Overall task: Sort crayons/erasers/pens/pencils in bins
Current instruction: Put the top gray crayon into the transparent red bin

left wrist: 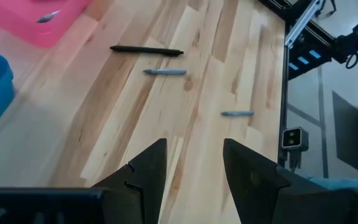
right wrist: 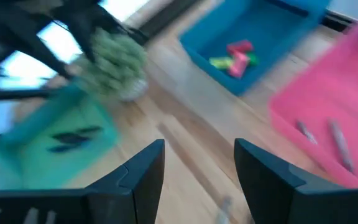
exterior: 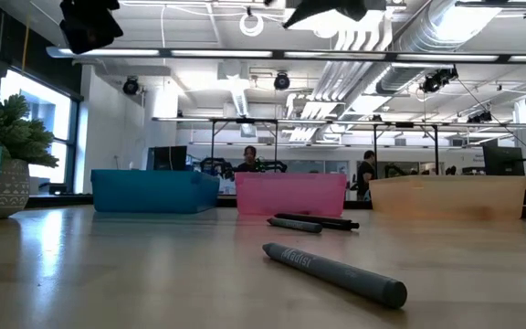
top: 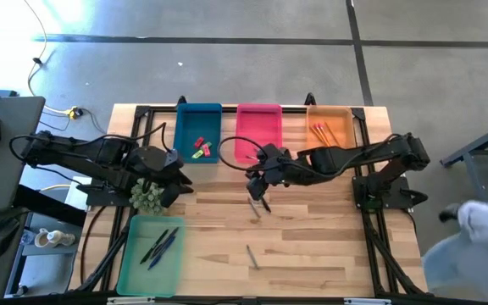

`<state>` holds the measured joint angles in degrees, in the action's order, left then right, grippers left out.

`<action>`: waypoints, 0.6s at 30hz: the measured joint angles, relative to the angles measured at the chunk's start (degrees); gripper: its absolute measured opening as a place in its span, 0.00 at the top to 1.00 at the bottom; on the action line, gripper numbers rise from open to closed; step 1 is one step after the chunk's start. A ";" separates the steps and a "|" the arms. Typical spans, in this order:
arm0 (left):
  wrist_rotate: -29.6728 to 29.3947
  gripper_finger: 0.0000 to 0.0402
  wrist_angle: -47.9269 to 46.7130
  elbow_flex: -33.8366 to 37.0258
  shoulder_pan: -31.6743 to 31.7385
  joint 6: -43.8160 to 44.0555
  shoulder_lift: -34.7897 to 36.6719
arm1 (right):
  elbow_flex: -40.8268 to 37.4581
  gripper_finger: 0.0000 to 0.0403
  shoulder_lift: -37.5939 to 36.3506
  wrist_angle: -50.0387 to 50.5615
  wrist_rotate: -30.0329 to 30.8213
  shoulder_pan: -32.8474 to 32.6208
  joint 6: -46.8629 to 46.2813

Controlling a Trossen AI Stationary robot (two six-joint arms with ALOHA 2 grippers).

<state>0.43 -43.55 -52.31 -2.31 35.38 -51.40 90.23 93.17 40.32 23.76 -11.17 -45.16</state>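
Four bins are on the table: a blue bin (top: 197,131) with erasers (right wrist: 234,56), a pink bin (top: 257,127) with grey crayons (right wrist: 334,138), an orange bin (top: 329,127) with pencils (top: 324,133), and a light green bin (top: 151,252) with pens (top: 161,246). On the bare wood lie a black pen (left wrist: 146,50), a grey crayon (left wrist: 165,72) beside it, and another grey crayon (left wrist: 237,114) nearer the front edge. My right gripper (top: 258,184) is open and empty, above the pen and crayon. My left gripper (top: 180,176) is open and empty, just in front of the blue bin.
A small potted plant (top: 147,196) stands between my left gripper and the green bin. The aluminium frame (top: 371,220) runs along the table's right and far edges. Bare wood lies between the loose crayons and the right edge.
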 joint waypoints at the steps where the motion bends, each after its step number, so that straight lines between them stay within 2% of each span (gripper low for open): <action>1: 0.00 0.64 -0.13 0.00 0.00 0.00 -0.02 | 0.53 0.54 0.63 2.26 -0.05 0.09 -0.92; 6: -0.60 0.64 -2.66 0.00 0.00 -0.01 -0.02 | 1.54 0.54 4.93 7.22 -5.26 0.23 -4.96; 14: -7.87 0.64 -10.60 0.00 0.02 2.23 -0.04 | 1.58 0.54 12.43 8.35 -12.56 -0.64 -12.43; 18: -8.83 0.64 -12.48 0.00 0.02 3.47 -0.04 | 1.58 0.54 15.73 8.60 -14.79 -1.17 -15.82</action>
<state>-8.40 -56.03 -52.31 -2.28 38.85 -51.44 91.81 108.90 48.93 8.97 -12.33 -60.98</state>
